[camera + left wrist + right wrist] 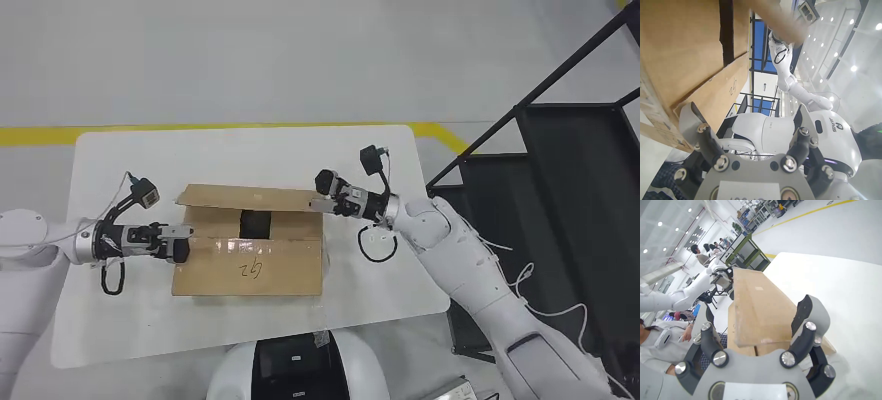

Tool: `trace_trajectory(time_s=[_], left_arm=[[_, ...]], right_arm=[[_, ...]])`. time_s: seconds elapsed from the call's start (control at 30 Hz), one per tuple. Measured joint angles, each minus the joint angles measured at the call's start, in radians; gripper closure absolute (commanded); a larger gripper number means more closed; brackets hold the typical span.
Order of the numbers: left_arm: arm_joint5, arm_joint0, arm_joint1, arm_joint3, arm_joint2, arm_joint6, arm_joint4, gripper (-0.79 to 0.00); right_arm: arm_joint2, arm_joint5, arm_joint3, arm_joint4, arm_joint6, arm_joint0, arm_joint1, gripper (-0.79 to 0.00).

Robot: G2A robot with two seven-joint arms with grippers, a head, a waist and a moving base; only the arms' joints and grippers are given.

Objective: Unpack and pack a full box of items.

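A brown cardboard box [250, 268] sits mid-table with a number handwritten on its near flap [715, 91]. A dark gap [257, 222] shows between the near flap and the far flap [245, 197]. My left gripper [185, 240] is at the box's left end, open, one finger [691, 117] close by the near flap's corner [676, 108]. My right gripper [318, 203] is at the box's right end, open, with the edge of the far flap [757, 309] standing between its spread fingers [804, 311]. The box's contents are hidden.
The white table [380, 160] has free surface behind the box and on both sides. A black metal stair frame [540, 180] stands just off the table's right edge. A yellow line [60, 133] runs on the floor behind.
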Motion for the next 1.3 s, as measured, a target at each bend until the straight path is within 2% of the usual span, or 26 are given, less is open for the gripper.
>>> trace_trajectory(time_s=[0.17,0.37,0.67,0.8,1.03,1.13,1.3], left_arm=[[-0.015,0.001,-0.001,-0.007,-0.001,0.018,-0.003,-0.785],[-0.018,0.011,0.000,-0.022,-0.025,0.036,-0.061,-0.785],[-0.015,-0.021,-0.016,-0.008,0.001,0.130,-0.091,-0.785],[-0.015,-0.034,-0.020,0.001,0.017,0.117,-0.088,-0.785],[-0.028,-0.048,-0.020,0.025,0.042,0.144,0.027,-0.785],[-0.027,-0.056,-0.020,0.037,0.048,0.151,0.065,-0.785],[-0.029,-0.066,-0.021,0.047,0.042,0.158,0.053,-0.785]], right_arm=[[0.039,-0.055,-0.078,-0.081,0.019,-0.077,0.020,-0.785],[0.044,0.001,-0.162,-0.171,0.082,-0.151,0.036,-0.785],[0.034,0.044,-0.174,-0.174,0.074,-0.173,0.038,-0.785],[0.039,0.050,-0.173,-0.178,0.071,-0.174,0.041,-0.785],[0.070,0.046,-0.188,-0.175,0.051,-0.200,0.051,-0.785],[0.108,0.045,-0.238,-0.185,0.039,-0.244,0.062,-0.785],[0.204,0.051,-0.372,-0.238,0.060,-0.394,0.092,-0.785]])
